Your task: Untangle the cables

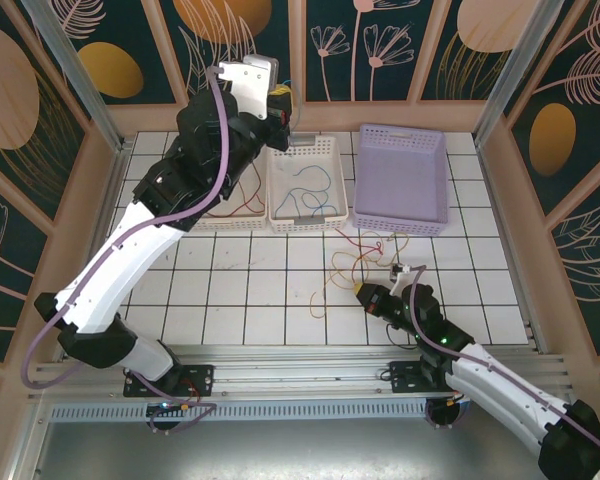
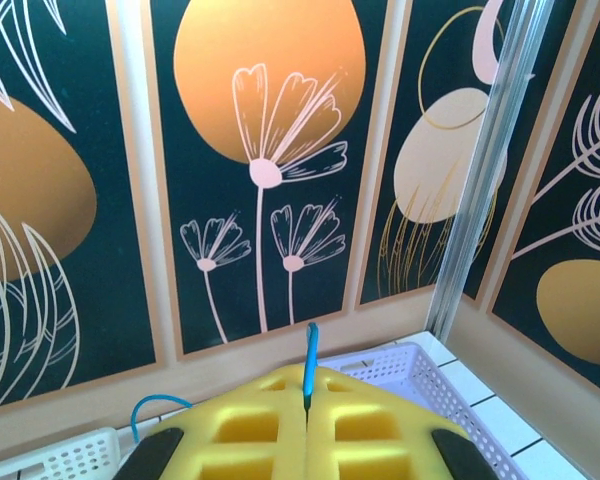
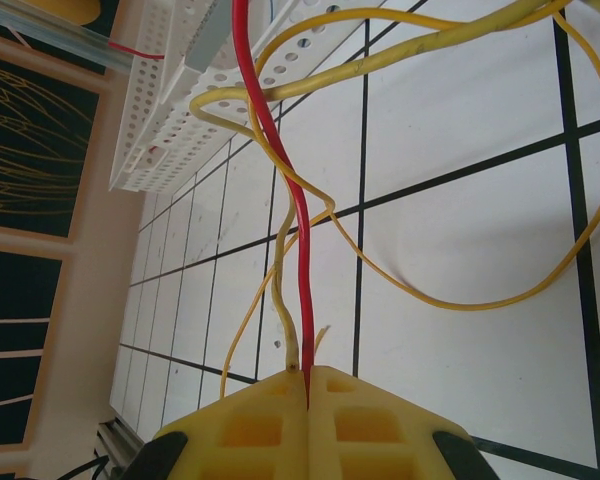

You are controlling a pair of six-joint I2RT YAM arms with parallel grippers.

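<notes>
Partway there, I'd say. A green cable (image 1: 298,208) plus some blue lie in the middle white basket (image 1: 307,226) by the far edge of the counter (image 1: 250,290), and red strands (image 1: 242,208) sit in the left white basket (image 1: 220,226) beside it. Left jaws hang above that far edge, pinched shut on a blue cable (image 2: 311,350). What's left: the knot (image 1: 365,255) right of the counter's middle, where right jaws are clamped on a red cable (image 3: 280,160) and a yellow cable (image 3: 430,295).

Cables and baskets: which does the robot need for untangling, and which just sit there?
For untangling: blue cable in the left gripper; red cable and yellow cable at the right gripper.
Just sitting: purple basket, white basket.
</notes>
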